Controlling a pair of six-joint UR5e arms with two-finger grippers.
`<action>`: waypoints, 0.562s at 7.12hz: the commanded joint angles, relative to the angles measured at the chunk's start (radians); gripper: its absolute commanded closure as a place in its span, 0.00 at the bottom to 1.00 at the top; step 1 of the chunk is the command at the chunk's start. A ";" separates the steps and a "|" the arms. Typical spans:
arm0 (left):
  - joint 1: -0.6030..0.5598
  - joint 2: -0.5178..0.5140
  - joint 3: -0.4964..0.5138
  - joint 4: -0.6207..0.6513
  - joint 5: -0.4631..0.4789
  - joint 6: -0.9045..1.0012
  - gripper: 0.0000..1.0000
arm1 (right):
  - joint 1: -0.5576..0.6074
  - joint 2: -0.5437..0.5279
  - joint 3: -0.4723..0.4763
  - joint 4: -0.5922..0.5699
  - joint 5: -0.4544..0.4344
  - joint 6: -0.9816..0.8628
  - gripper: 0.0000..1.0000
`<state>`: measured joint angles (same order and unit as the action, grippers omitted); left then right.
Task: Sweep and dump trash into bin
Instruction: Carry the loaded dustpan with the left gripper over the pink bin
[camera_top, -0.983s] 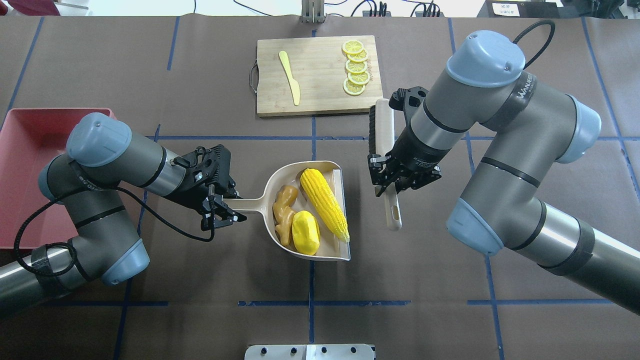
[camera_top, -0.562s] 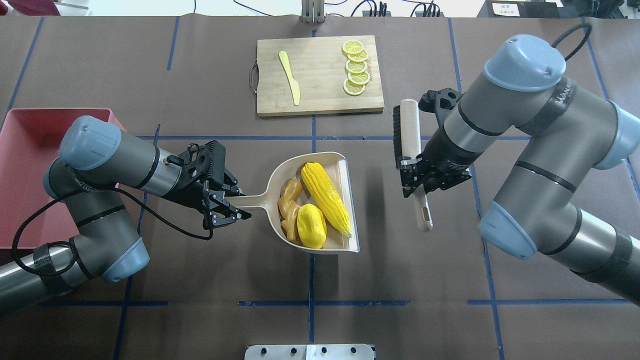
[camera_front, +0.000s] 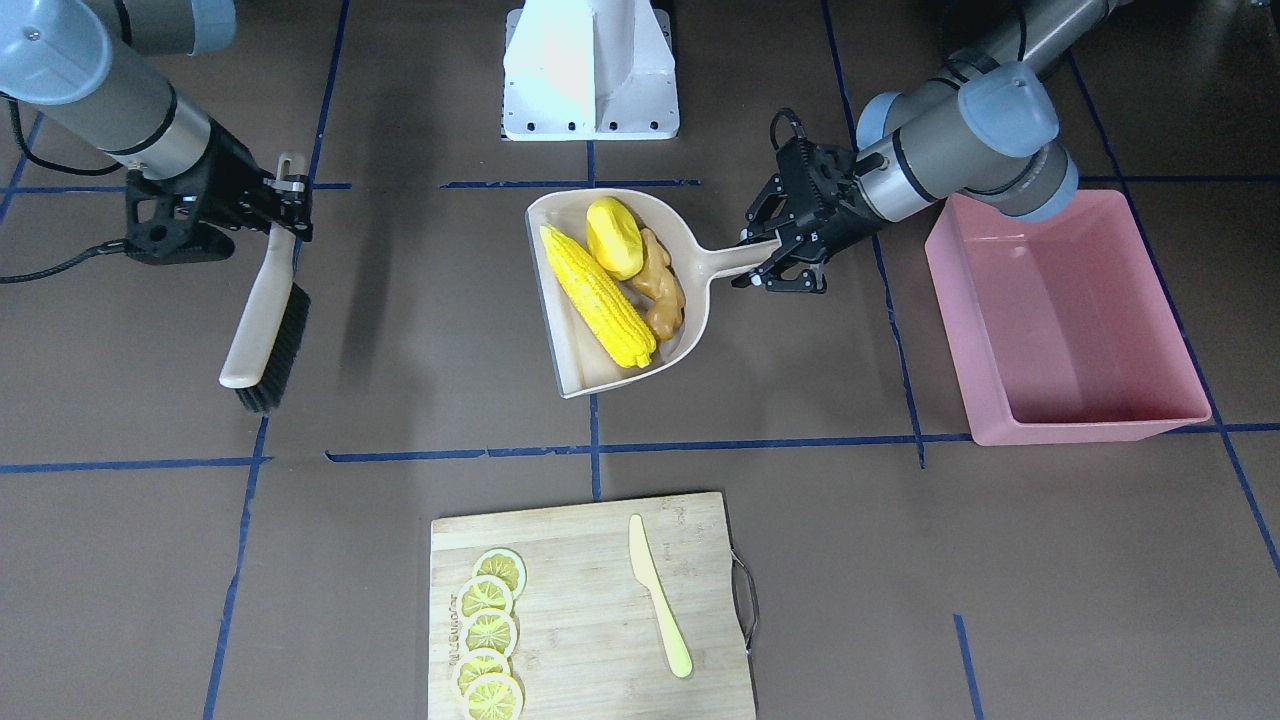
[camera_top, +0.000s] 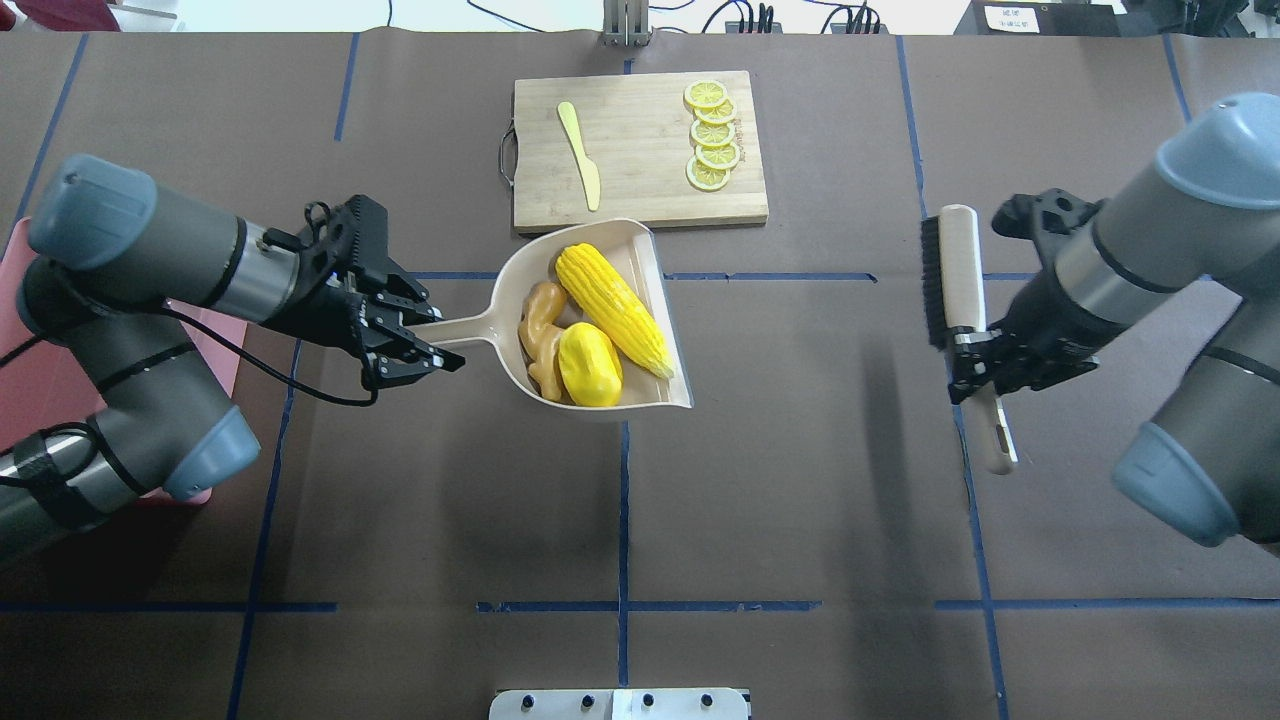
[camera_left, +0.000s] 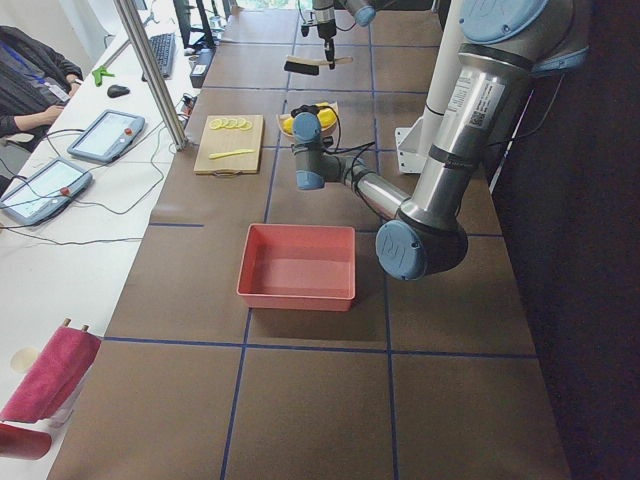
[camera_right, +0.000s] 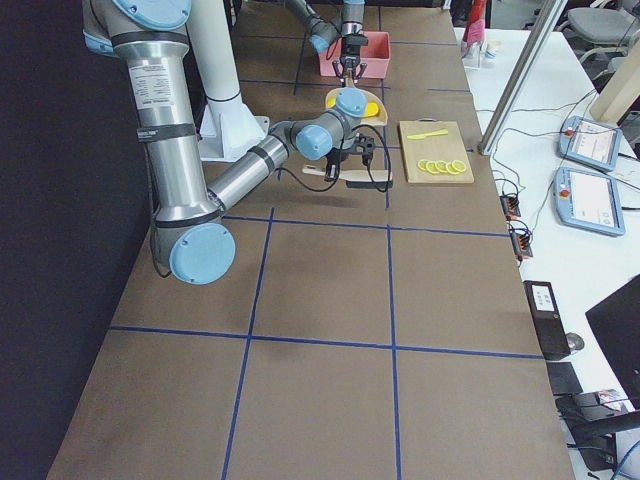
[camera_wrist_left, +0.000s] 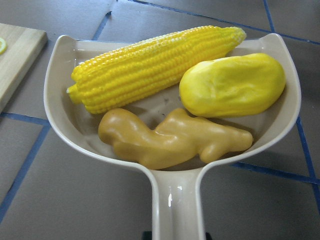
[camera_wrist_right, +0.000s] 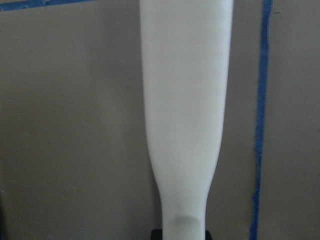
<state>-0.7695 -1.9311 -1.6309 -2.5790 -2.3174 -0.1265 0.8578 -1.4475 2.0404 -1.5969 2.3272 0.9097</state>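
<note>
- left gripper is clamped on the dustpan handle, with the pan sticking out toward the middle
- corn cob, potato and ginger root are all riding in the pan
- bin sits the opposite way, out past that gripper on the robot's left, so I'd guess a swing back over it
- right gripper is pinching the brush, well apart
</note>
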 joint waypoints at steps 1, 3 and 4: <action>-0.085 0.091 -0.109 0.067 -0.045 0.004 1.00 | 0.068 -0.118 0.006 0.002 -0.009 -0.124 0.99; -0.143 0.219 -0.280 0.183 -0.051 0.010 1.00 | 0.101 -0.163 0.006 0.002 -0.011 -0.181 0.99; -0.178 0.281 -0.324 0.183 -0.072 0.024 1.00 | 0.101 -0.175 0.004 0.003 -0.026 -0.184 0.99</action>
<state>-0.9073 -1.7248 -1.8888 -2.4157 -2.3713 -0.1141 0.9533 -1.6044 2.0460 -1.5950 2.3135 0.7374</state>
